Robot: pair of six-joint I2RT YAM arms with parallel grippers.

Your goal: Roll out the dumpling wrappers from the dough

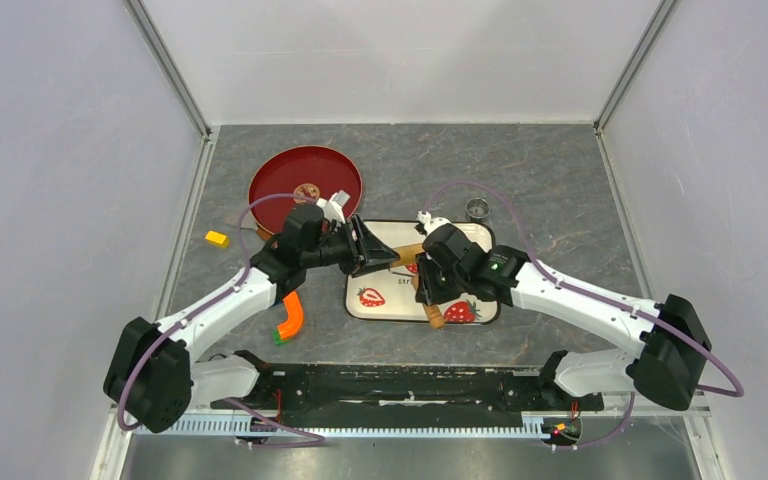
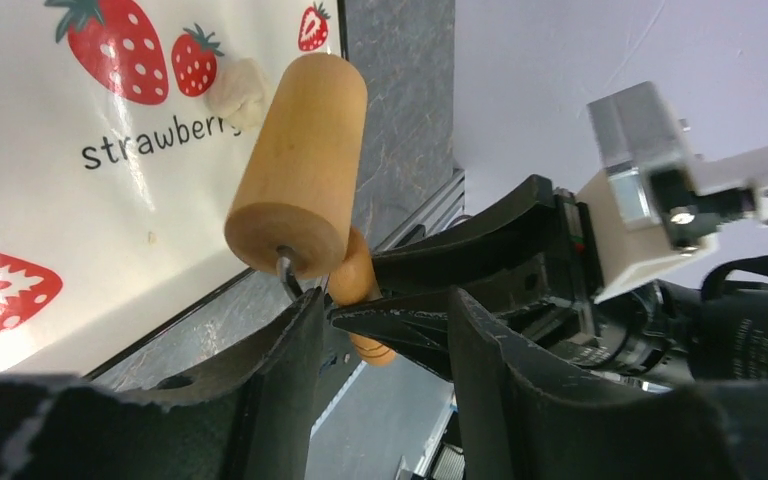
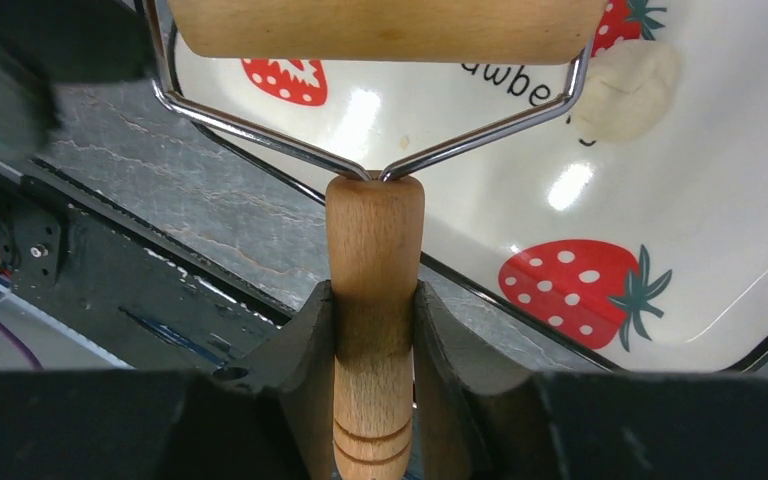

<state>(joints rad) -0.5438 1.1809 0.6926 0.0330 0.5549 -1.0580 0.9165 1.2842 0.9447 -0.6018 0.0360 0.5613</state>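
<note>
**Top view.** The left arm reaches from the lower left of the frame up to the centre. Its left gripper (image 1: 383, 254) lies nearly level over the upper left edge of the white rectangular strawberry-print tray (image 1: 380, 306). The right arm reaches in from the lower right, and the right gripper (image 1: 423, 283) is over the middle of the tray, on the grey marbled table (image 1: 560, 190). The two grippers face each other, close together.

**Right wrist view.** The right gripper (image 3: 375, 300) is clamped on the handle of the tan wooden roller with a wire frame (image 3: 380, 25). The barrel lies across the top of the frame.

**Left wrist view.** The fingers of the left gripper (image 2: 385, 300) stand apart with nothing clamped between them. The roller (image 2: 300, 170) hangs just beyond their tips.

**Dough.** The small pale cream lump of dough (image 2: 238, 88) lies on the tray (image 2: 60, 230) at the end of the word "strawberry", just beside the barrel. It is soft, irregular and thick. In the right wrist view the dough (image 3: 625, 88) sits at the upper right, by the right end of the barrel. Whether they touch cannot be told.
</note>
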